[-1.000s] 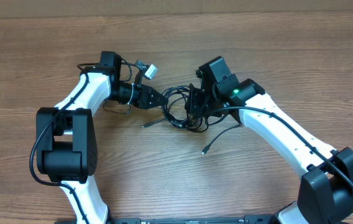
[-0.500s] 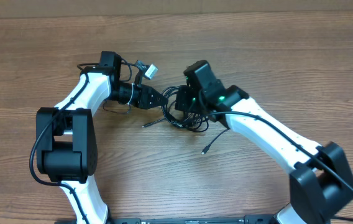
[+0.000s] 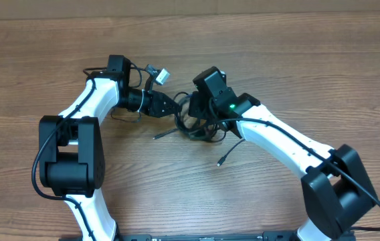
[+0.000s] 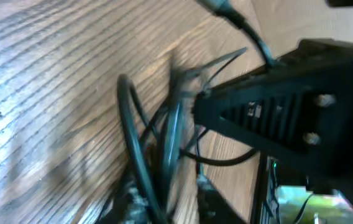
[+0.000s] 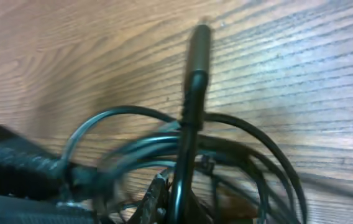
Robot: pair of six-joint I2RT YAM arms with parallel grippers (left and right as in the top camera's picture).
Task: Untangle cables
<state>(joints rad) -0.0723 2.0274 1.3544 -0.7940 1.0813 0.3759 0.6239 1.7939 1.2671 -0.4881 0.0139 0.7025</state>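
— Cables [image 3: 200, 130] first: where are they?

— Mid-table, one black tangle of loops held up above the wooden table [image 3: 310, 60], right between the two arms. One free end [image 3: 222, 161] with a small tip trails out toward the arms' bases, well apart from the knot. Another pokes out on the left arm's side.

— And the right gripper [image 3: 195, 112]?

— Down on top of the tangle, jaws closed. From its wrist camera a cord rises straight out from between the fingertips and ends in a long plug [image 5: 198, 43], so it is pinching that strand (the loops fan out to either side of it).

— Left gripper [image 3: 176, 107]?

— Pointing in from the left, its tip at the edge of the same knot, just beside the right one. Its own view is blurred: dark fingers [image 4: 128, 202] at the bottom of the frame, several strands running up between them. Parted a little or nipping a cord, I cannot tell.

— Are the two touching?

— Very near; contact I cannot make out.
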